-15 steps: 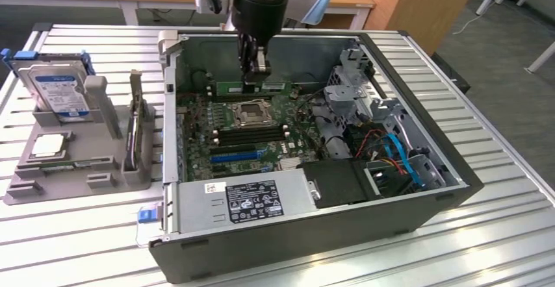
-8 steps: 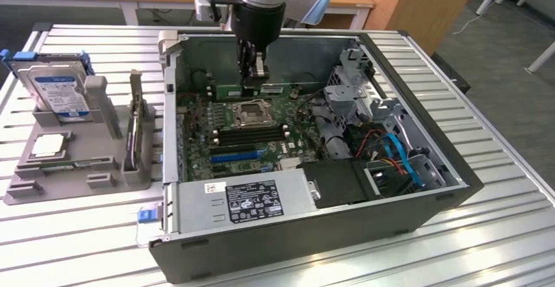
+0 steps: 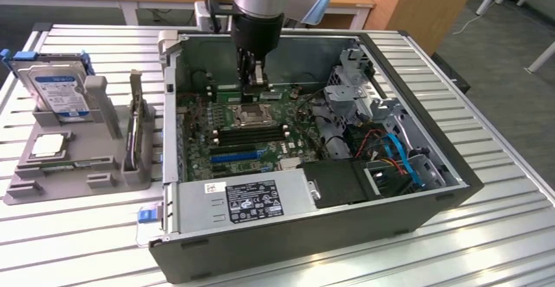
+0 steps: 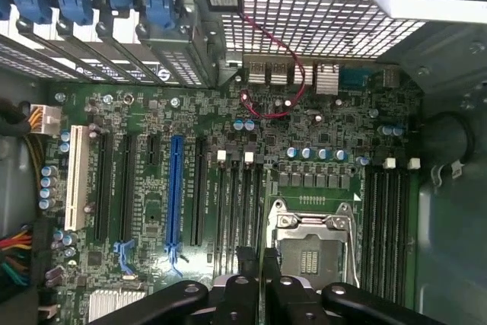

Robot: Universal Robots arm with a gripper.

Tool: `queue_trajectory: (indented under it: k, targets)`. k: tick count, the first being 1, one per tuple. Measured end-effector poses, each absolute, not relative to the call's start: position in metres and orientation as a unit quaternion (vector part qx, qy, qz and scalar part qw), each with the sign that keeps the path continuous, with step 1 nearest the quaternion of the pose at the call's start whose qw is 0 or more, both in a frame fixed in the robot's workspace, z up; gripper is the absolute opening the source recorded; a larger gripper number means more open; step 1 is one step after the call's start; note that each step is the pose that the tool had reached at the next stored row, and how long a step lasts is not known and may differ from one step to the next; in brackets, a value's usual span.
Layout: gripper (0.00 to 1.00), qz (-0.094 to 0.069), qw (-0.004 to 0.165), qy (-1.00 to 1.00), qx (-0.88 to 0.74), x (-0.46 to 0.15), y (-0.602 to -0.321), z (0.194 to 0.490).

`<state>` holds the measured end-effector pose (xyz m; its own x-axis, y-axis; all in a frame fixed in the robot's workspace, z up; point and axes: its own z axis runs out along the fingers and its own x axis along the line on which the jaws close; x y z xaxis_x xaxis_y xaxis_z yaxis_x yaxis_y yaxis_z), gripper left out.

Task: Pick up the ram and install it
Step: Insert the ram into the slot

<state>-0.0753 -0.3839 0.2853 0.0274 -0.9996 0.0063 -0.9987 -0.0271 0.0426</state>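
On the slatted counter (image 3: 485, 235), at 9 o'clock of the open computer case (image 3: 303, 235) in the exterior view, stands a grey tray (image 3: 17, 193). The hard drive (image 3: 56, 92) stands upright at its 12 o'clock end. The ram (image 3: 74, 164) has already been lifted and is in the gripper, over the board. A bracketed card (image 3: 134, 128) stands on edge at the tray's 3 o'clock side.

Judging by that, the installing is the step in hand. It would go best with the stick lined up over a memory slot and pressed straight down into it. It should be kept level so the notched edge can meet a slot squarely.

Further right, the gripper (image 3: 253, 87) hangs inside the case at 12 o'clock of the CPU socket (image 3: 247, 113), with the empty memory slots (image 3: 251, 134) at the socket's 6 o'clock. In the wrist view its fingers (image 4: 249, 264) are drawn almost together, with only a sliver of gap. I see the ram stick held between them, and it shows on both sides of them.
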Motion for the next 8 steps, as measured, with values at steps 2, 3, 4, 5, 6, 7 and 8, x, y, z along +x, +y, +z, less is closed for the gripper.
queue_trajectory:
  k: [2, 3, 4, 5, 6, 7, 8]
  targets:
    - [0.14, -0.014, 0.016, -0.697, 0.717, -0.075, -0.387, 0.281]
    - [0.14, -0.014, 0.016, -0.697, 0.717, -0.075, -0.388, 0.28]
    - [0.14, -0.015, 0.015, -0.697, 0.717, -0.075, -0.39, 0.278]
    - [0.14, -0.015, 0.015, -0.697, 0.717, -0.075, -0.391, 0.276]
    - [0.14, -0.015, 0.015, -0.697, 0.717, -0.075, -0.392, 0.274]
    - [0.14, -0.016, 0.014, -0.697, 0.717, -0.075, -0.393, 0.272]
    - [0.14, -0.016, 0.014, -0.697, 0.717, -0.075, -0.395, 0.27]
